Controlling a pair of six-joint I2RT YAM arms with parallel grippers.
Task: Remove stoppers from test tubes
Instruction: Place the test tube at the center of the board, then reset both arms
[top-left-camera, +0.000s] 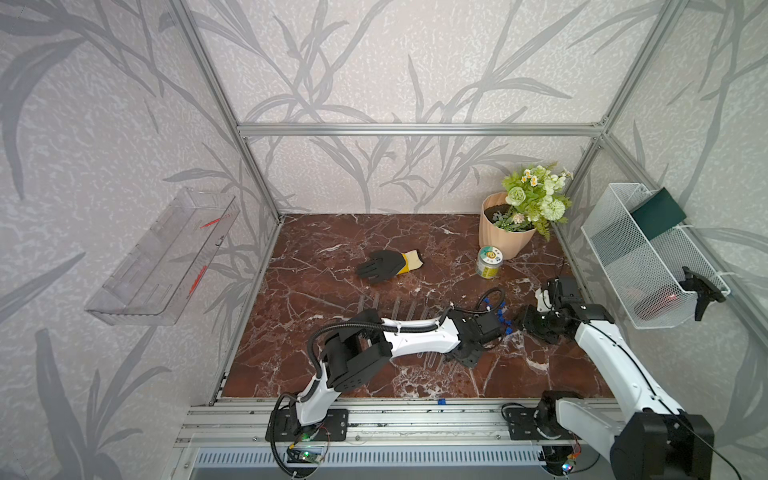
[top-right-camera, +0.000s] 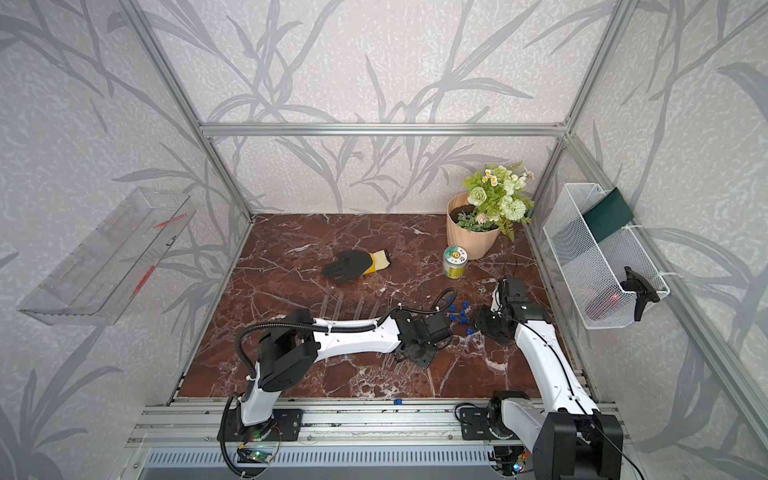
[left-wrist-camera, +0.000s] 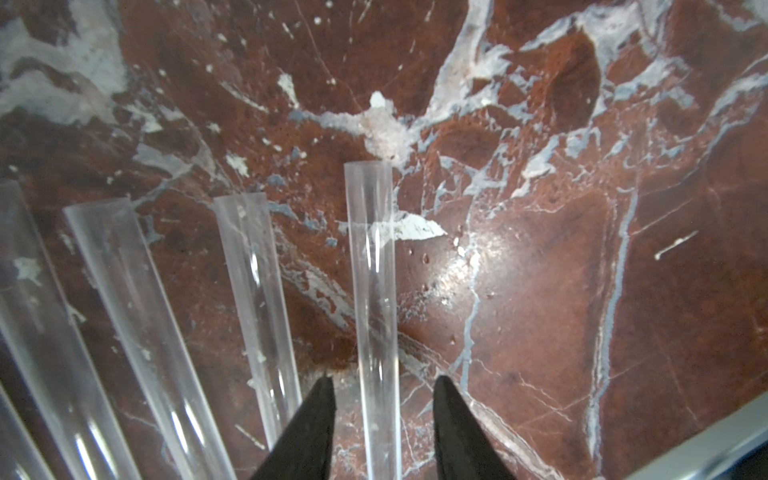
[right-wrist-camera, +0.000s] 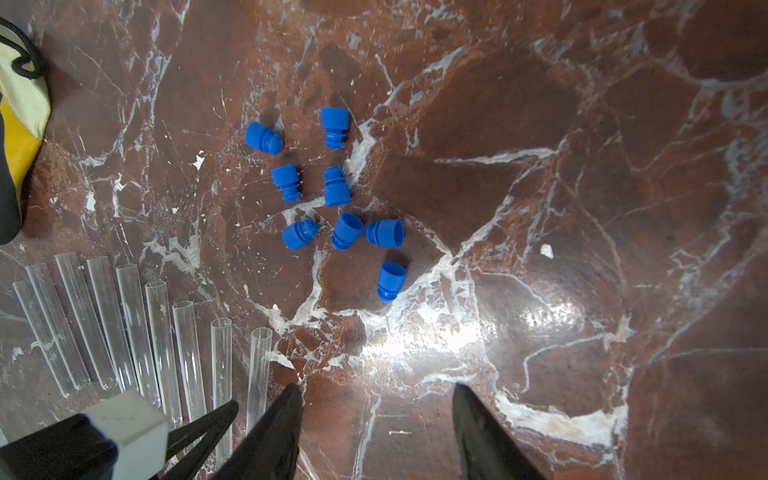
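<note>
Though the left gripper (left-wrist-camera: 385, 377) straddles the last tube (left-wrist-camera: 374, 270) of the row, its two black fingers (left-wrist-camera: 320, 419) stand apart from the glass on either side, so it is open and holds nothing. That tube lies flat on the desk (right-wrist-camera: 540, 166). Its long axis runs straight out through the gap between the fingers, across the line on which they would close, and its bare mouth points away from the wrist. The next tube of the row lies just beside one finger, so I judge a straight lift safer than any sideways move.

The right wrist view shows all nine test tubes (right-wrist-camera: 221, 365) side by side, every visible mouth uncapped. Eight blue stoppers (right-wrist-camera: 336, 189) lie loose in a cluster well apart from the tubes, ahead of the right gripper (right-wrist-camera: 376, 386), which is spread wide and empty. That arm is the nearer one to them. In both top views a ninth stopper (top-left-camera: 441, 402) sits on the front rail. The unstoppering looks finished, or very nearly so
</note>
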